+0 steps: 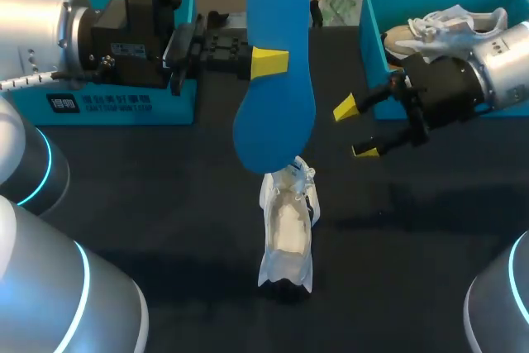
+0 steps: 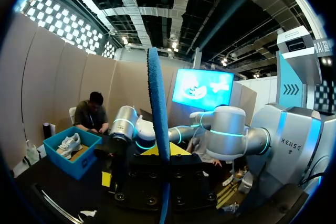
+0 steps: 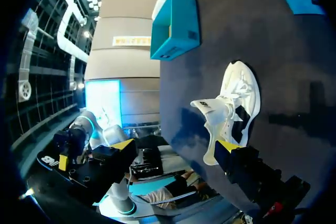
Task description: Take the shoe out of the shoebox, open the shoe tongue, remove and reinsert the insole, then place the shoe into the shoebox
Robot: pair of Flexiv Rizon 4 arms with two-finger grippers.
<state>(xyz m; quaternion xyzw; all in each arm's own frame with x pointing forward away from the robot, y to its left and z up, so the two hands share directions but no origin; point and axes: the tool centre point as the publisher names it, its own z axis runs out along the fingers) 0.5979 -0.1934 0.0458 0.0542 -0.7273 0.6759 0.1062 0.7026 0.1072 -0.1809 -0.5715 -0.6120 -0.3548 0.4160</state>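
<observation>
Insole (image 1: 273, 117) is out and hanging in the air right above the shoe (image 1: 288, 233), its lower end still high over the shoe's opening. The left gripper (image 1: 269, 64) has it pinched about halfway along, fingers closed on both flat faces. In the left wrist view the insole (image 2: 157, 129) shows edge-on between them, so it's clamped across its thickness. Makes sense to me: grab it mid-length and it hangs straight instead of flopping, already lined up over the hole.

The shoe sits sole-down on the table (image 1: 165, 204) with the tongue pulled back and the pale inside showing, so it looks ready to take the insole back.

The right gripper (image 1: 357, 130) is up and to the right of the shoe, fingers spread wide, nothing in them, not touching anything. My guess is it's waiting there to steady the shoe or hold the tongue open during reinsertion.

The shoebox (image 1: 369, 35) is further right and behind the shoe, with another shoe (image 1: 446, 22) inside it.

Tricky bit will probably be the soft insole buckling at the shoe's collar.
</observation>
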